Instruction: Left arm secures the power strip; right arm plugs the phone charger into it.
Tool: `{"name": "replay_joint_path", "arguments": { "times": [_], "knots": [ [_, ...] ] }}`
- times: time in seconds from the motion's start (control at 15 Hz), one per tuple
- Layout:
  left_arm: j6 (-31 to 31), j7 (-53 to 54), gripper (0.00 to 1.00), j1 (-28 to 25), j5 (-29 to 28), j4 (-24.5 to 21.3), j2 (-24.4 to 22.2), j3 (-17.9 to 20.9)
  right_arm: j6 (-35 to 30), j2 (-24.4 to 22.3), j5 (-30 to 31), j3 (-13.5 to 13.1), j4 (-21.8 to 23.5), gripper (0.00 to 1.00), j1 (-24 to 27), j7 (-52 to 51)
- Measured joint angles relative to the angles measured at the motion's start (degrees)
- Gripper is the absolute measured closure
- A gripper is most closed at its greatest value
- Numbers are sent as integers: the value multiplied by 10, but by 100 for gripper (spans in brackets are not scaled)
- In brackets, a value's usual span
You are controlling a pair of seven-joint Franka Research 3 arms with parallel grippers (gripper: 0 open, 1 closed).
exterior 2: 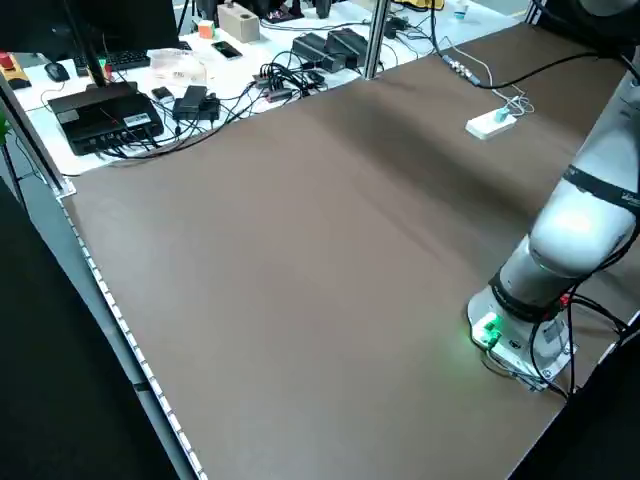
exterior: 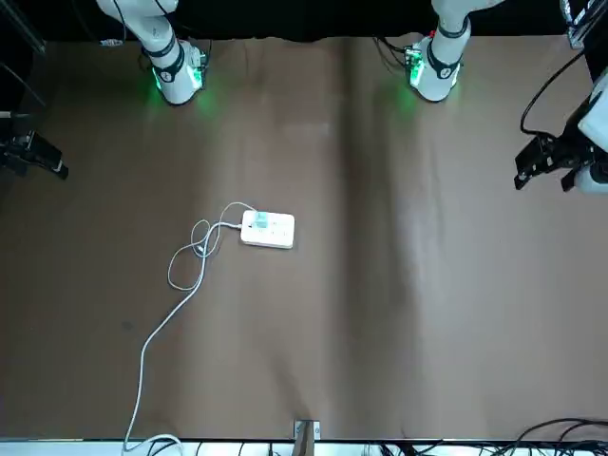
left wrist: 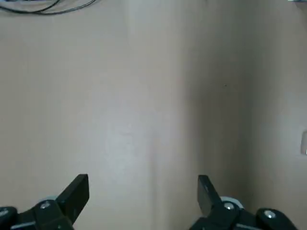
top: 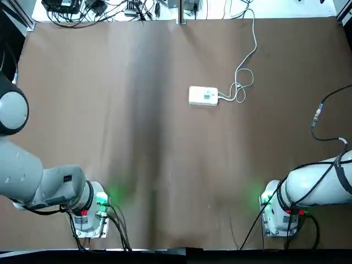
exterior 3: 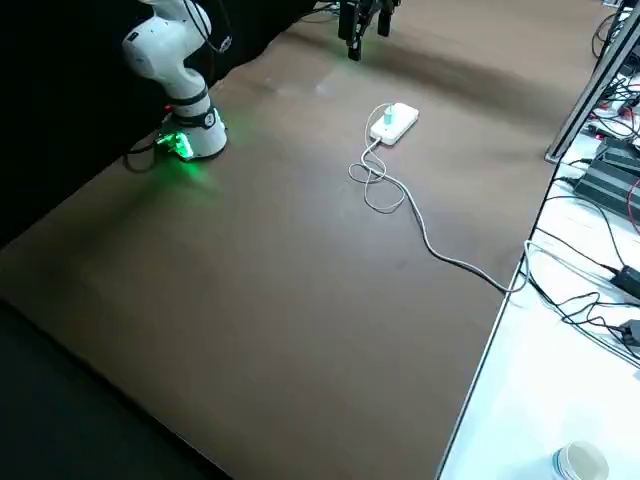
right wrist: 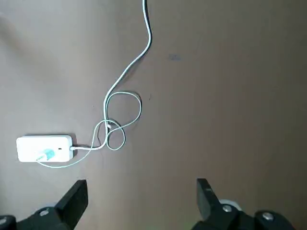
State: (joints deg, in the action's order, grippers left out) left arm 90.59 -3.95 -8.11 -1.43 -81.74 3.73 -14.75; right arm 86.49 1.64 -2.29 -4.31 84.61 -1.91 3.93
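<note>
The white power strip (top: 203, 96) lies flat on the brown table, right of the middle and toward the far side. The small teal phone charger (top: 208, 94) sits on its top face, also in the right wrist view (right wrist: 46, 154). Whether its pins are seated cannot be told. White cord loops (right wrist: 115, 125) lie beside the strip. My right gripper (right wrist: 141, 194) hovers open and empty, well short of the strip (right wrist: 44, 148). My left gripper (left wrist: 142, 191) is open and empty over bare table, and it also shows in the front view (exterior: 544, 179) far from the strip (exterior: 268, 230).
The strip's thick white cord (top: 253, 38) runs to the table's far edge. Cables and electronics (exterior 2: 110, 110) crowd the white bench beyond that edge. A black cable with a connector (top: 316, 115) hangs over the table near the right arm. Both arm bases (top: 91, 212) (top: 278, 212) glow green.
</note>
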Motion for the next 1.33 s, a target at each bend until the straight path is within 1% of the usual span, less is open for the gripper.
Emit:
{"name": "replay_joint_path", "arguments": {
  "times": [0.07,0.13,0.2,0.27,0.33,0.47,0.73,0.8,1.0,1.33],
  "knots": [
    [-10,-2,0,71,0,0,-7,72,0,0,0,0,0,0,0,0],
    [-17,-4,0,121,1,0,-11,124,0,0,0,0,0,0,0,0],
    [-22,-6,0,150,5,-1,-15,156,0,0,0,0,0,0,0,0],
    [-25,-6,0,158,10,-4,-19,170,0,0,0,0,0,0,0,0],
    [-26,-6,0,152,13,-11,-23,174,0,0,0,0,0,0,0,0],
    [-26,-6,0,135,18,-29,-33,170,0,0,0,0,0,0,0,0],
    [-21,-6,0,71,19,-65,-54,112,-1,0,0,-1,0,0,0,0],
    [0,-6,0,65,20,-92,-69,105,-1,0,0,-1,0,0,0,0],
    [26,-6,0,65,20,-123,-89,104,-1,0,0,-1,0,0,0,0],
    [36,-6,0,65,20,-133,-92,105,-1,0,0,-1,0,0,0,0]
  ]
}}
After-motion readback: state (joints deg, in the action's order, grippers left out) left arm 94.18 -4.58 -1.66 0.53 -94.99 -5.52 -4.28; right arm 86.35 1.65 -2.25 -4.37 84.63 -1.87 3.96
